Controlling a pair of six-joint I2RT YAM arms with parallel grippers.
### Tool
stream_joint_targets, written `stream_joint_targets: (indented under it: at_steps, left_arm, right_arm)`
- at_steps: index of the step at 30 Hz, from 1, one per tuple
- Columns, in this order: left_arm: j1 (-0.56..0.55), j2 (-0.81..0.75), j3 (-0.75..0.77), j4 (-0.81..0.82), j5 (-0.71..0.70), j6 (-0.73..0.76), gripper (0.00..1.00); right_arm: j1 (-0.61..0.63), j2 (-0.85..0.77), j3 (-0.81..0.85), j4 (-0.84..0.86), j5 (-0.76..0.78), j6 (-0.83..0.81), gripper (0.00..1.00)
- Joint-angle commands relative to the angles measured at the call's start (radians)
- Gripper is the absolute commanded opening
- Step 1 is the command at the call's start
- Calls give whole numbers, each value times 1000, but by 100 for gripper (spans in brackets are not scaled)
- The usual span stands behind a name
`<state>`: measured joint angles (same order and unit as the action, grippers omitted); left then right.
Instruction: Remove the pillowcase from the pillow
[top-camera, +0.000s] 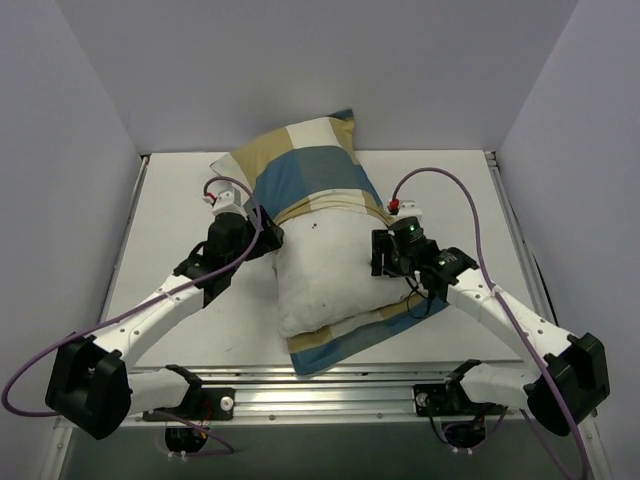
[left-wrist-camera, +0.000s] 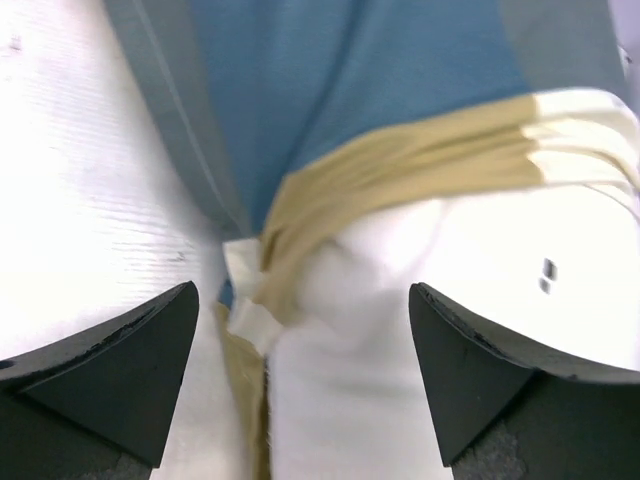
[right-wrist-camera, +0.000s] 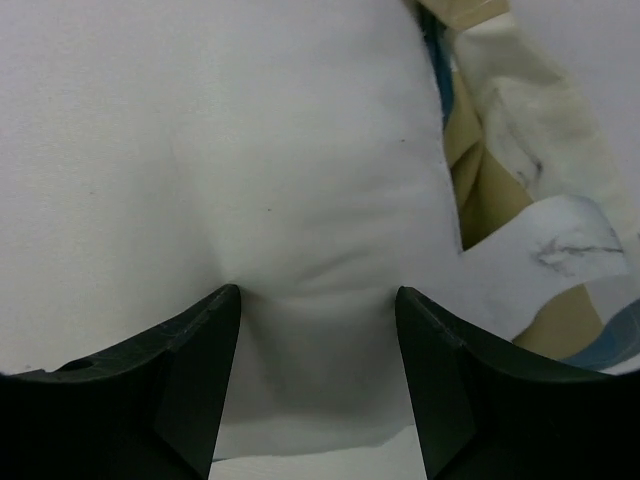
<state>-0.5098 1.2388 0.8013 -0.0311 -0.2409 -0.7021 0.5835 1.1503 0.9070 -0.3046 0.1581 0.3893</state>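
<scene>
The pillowcase (top-camera: 300, 170), in teal, tan and cream blocks, is bunched over the far half of the pillow, and a flap of it lies under the near end (top-camera: 345, 345). The plain white pillow (top-camera: 325, 270) is bare in the middle. My left gripper (top-camera: 262, 238) is open at the pillow's left side. In the left wrist view its jaws (left-wrist-camera: 300, 340) straddle the pillow's edge (left-wrist-camera: 400, 330) just below the bunched tan hem (left-wrist-camera: 400, 160). My right gripper (top-camera: 385, 255) is at the pillow's right side, its jaws (right-wrist-camera: 318, 330) straddling a puckered fold of the pillow (right-wrist-camera: 300, 180).
White walls enclose the white table (top-camera: 170, 200) on the left, far and right sides. A metal rail (top-camera: 320, 385) runs along the near edge between the arm bases. Purple cables loop over both wrists.
</scene>
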Motion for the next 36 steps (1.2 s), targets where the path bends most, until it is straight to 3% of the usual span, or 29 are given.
stream_joint_targets:
  at_steps: [1,5,10,16,19,23,29,31,36]
  left_arm:
    - [-24,25,35,-136,112,-17,94]
    - [-32,138,71,-113,195,-11,94]
    - [-26,252,208,-142,206,59,94]
    - [-19,206,381,-268,106,167,97]
    - [-16,154,398,-322,68,226,100]
    - [-35,94,394,-391,75,288,95]
    - [-272,74,401,-395,-23,412,94]
    - [-364,106,410,-385,-55,438,94]
    - [-452,224,460,-380,-138,484,94]
  right_arm:
    - [18,74,-54,111,-144,-14,59]
    - [171,72,-105,212,-284,63,60]
    - [323,71,-111,295,-304,154,60]
    - [368,48,-74,309,-145,135,61]
    - [354,-9,-43,225,-30,112,63]
    - [293,-96,7,147,58,79,69]
    - [50,-124,20,78,19,34,93]
    - [12,-120,20,84,-11,19,96]
    - [-36,-83,32,131,-60,-36,99]
